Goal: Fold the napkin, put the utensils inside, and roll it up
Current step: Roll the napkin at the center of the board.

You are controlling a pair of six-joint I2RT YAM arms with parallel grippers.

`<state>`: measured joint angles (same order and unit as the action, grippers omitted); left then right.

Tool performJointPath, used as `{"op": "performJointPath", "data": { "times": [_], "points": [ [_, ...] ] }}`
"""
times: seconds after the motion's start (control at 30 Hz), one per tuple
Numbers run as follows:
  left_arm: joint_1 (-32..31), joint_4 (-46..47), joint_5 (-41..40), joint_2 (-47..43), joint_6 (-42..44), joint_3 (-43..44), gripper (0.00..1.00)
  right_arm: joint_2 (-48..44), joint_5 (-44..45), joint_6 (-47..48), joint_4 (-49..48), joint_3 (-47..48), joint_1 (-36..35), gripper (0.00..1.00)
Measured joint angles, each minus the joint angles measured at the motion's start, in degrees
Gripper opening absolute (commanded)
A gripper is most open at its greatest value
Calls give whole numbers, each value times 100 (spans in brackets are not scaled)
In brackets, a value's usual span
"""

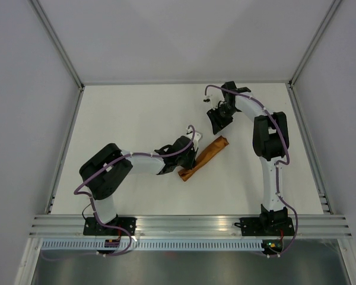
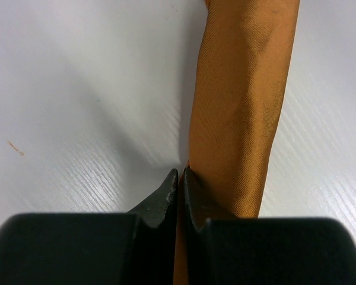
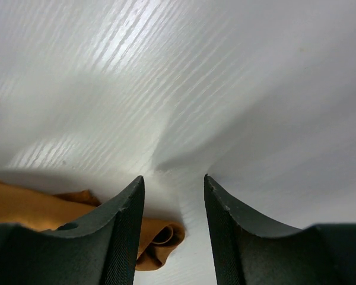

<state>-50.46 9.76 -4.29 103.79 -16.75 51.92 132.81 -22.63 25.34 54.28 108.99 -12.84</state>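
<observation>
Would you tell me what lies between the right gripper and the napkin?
Only bare table separates the right gripper from the napkin, as the top view shows.

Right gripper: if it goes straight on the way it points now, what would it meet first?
Probably the bare table: the right gripper shows only white surface between the tips of its open jaws. The napkin lies to the side by one finger, out of that line, though depth is unclear.

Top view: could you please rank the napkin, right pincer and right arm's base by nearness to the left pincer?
1. napkin, at the tips of the left pincer, centre.
2. right pincer, farther back, right.
3. right arm's base, near edge, right.
</observation>
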Motion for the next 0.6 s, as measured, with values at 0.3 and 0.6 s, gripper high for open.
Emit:
{"op": "performJointPath", "data": {
  "times": [0.3,0.6],
  "points": [
    [-37,-15,37,0,-308,0,11,-203,647,-55,-809,-315,-17,54],
    [-42,-11,63,15,-549,7,11,-258,1123,-184,-822,-33,46,54]
  ]
}}
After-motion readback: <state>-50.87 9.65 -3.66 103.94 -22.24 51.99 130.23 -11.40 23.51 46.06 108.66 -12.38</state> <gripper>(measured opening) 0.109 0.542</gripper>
